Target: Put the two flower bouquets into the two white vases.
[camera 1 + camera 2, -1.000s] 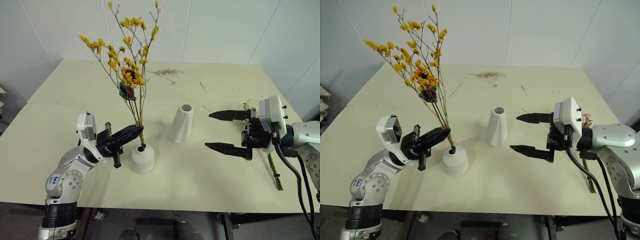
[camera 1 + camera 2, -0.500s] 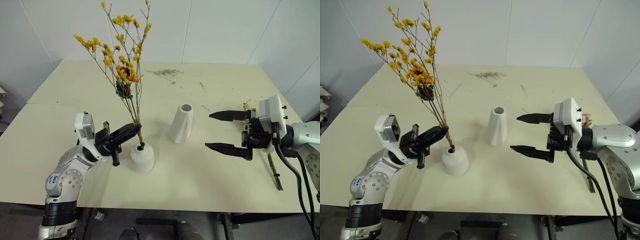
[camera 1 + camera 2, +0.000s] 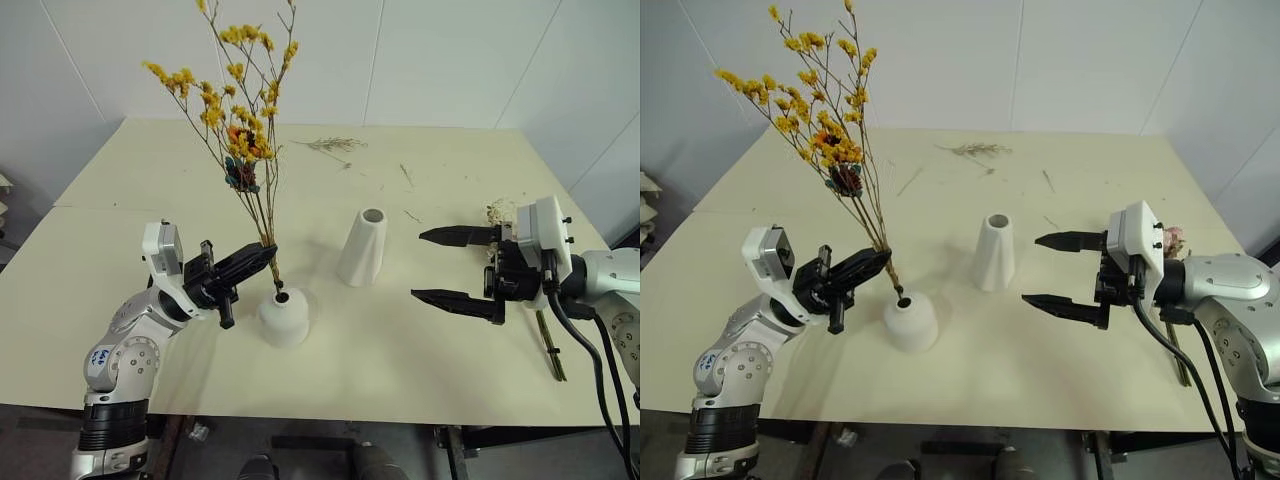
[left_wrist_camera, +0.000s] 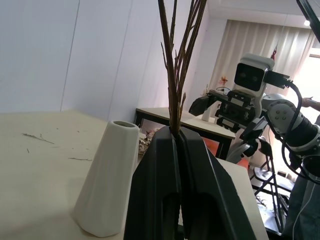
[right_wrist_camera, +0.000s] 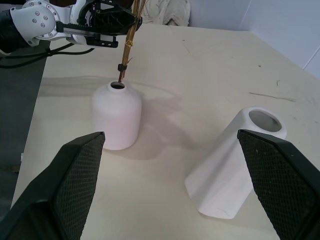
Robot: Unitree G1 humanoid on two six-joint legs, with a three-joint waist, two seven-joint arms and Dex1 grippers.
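Note:
A sparse bouquet [image 3: 235,110] of thin brown stems with yellow-orange blossoms stands upright, leaning left. My left gripper [image 3: 265,255] is shut on its lower stems [image 4: 175,75], just above the short squat white vase [image 3: 283,318]. The stem ends reach the vase's small top hole [image 5: 118,85]. The taller tapered white vase [image 3: 363,247] stands upright to its right with nothing in it. Right of that, my right gripper [image 3: 418,265] hangs wide open and empty, pointing left. The cream-pink bouquet [image 3: 1171,240] lies on the table behind my right hand, mostly hidden.
Loose dry twigs [image 3: 330,144] lie scattered at the back of the cream table [image 3: 150,200], with a few more bits [image 3: 405,175] toward the right. A green stem [image 3: 550,350] lies near the table's right front edge.
The yellow bouquet has leaned a little further left, with my left gripper still shut on its stems. The right gripper has stayed open in place.

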